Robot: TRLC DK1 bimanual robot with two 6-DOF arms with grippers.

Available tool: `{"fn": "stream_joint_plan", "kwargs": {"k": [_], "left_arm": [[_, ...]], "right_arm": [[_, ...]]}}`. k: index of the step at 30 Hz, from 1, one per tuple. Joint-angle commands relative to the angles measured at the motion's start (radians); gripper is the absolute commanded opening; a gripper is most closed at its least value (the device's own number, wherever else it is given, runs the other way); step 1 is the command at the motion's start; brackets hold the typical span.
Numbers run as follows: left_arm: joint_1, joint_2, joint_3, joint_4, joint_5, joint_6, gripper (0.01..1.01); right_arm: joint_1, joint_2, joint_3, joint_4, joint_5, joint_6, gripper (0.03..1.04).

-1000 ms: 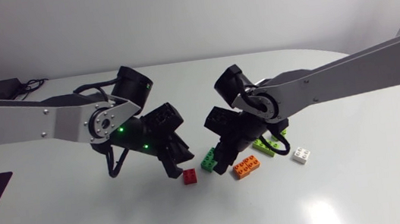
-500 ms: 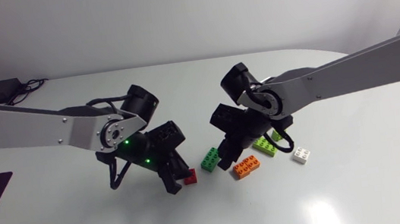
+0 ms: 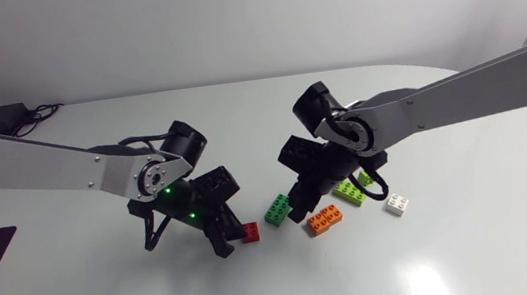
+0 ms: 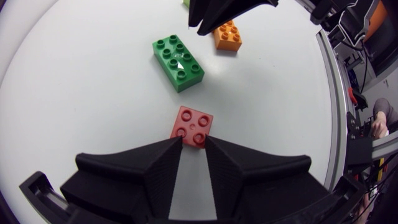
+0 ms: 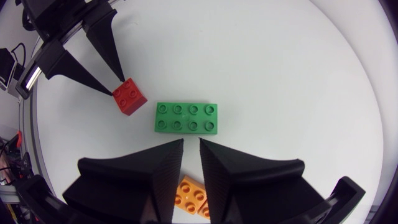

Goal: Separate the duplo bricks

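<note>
Both pincers hang low over loose duplo bricks on the white table [image 3: 478, 252].
The left pincer [image 4: 193, 140] has its fingers a narrow gap apart, tips at the near edge of the red brick [image 4: 193, 126]. The right pincer [image 5: 191, 143], also slightly parted, holds nothing; the green brick [image 5: 186, 117] lies just ahead of it and the orange brick [image 3: 325, 220] beneath. The lime brick [image 3: 350, 191] and the white brick [image 3: 396, 204] sit nearby.
</note>
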Motion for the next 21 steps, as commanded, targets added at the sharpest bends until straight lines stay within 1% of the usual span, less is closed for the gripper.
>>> {"fn": "stream_joint_plan", "kwargs": {"k": [1,10,13,17,21], "left_arm": [[0.007,0.026,0.014,0.006,-0.002,0.024,0.287],[0.005,0.069,0.051,0.007,-0.002,0.027,0.287],[0.019,0.070,0.048,0.007,-0.002,0.040,0.287],[0.044,0.015,0.049,0.004,0.001,0.046,0.287],[0.030,-0.007,0.066,0.006,0.007,0.038,0.287]], "right_arm": [[-0.006,0.025,-0.020,-0.002,-0.001,-0.011,0.25],[0.008,0.032,-0.008,-0.007,-0.001,-0.006,0.25],[0.003,0.035,-0.005,-0.008,-0.001,-0.009,0.25],[0.000,0.040,-0.008,-0.005,-0.001,-0.011,0.25],[-0.005,0.043,-0.008,-0.005,-0.001,-0.016,0.25]]}}
